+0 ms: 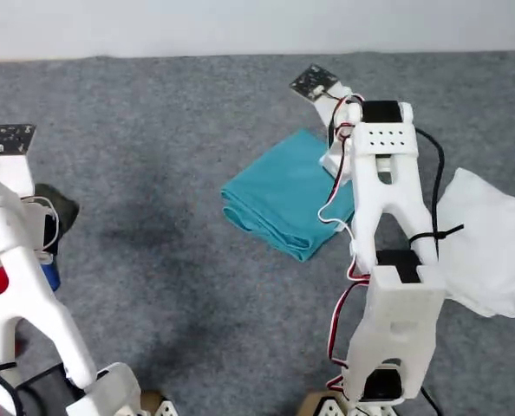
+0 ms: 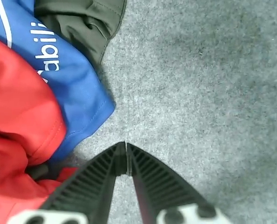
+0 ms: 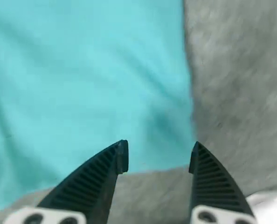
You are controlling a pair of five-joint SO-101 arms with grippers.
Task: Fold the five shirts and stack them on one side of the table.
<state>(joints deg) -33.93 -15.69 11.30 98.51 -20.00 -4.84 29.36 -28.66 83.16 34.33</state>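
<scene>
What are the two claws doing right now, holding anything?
Left gripper: closed, holding nothing, beside the blue shirt.
Right gripper: open, holding nothing, over the teal shirt edge.

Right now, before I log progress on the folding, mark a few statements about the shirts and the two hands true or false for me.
1. The teal shirt lies folded on the table. True.
2. The right hand is shut on the teal shirt. False: it is open, over that shirt's edge.
3. The left hand is shut and empty. True.
4. The white shirt lies on the teal one. False: it lies apart from it, on the table.
5. The red shirt overlaps the blue shirt. True.
</scene>
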